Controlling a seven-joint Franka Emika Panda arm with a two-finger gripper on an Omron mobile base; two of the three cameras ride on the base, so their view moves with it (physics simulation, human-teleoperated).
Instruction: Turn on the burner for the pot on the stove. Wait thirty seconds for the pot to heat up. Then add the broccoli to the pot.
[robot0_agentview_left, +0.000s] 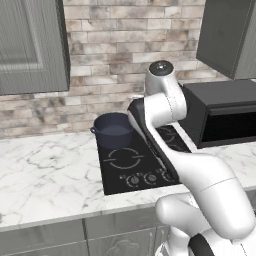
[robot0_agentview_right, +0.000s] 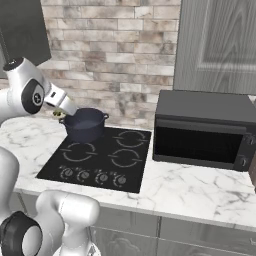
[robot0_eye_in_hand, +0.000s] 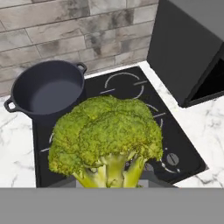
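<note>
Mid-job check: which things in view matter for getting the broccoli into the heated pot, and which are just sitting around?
Part of the job:
- pot, empty, on a back burner
- stove, with its knob row
- broccoli, held in the shut gripper

Just there:
- microwave on the counter beside the stove
- wall cabinets

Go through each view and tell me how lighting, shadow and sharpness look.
Left base view: flat, even light, a soft shadow inside the pot. Right base view: dull sheen on the microwave, no hard glare on the stove. Hand view: the broccoli looms large and slightly soft, lit evenly.
</note>
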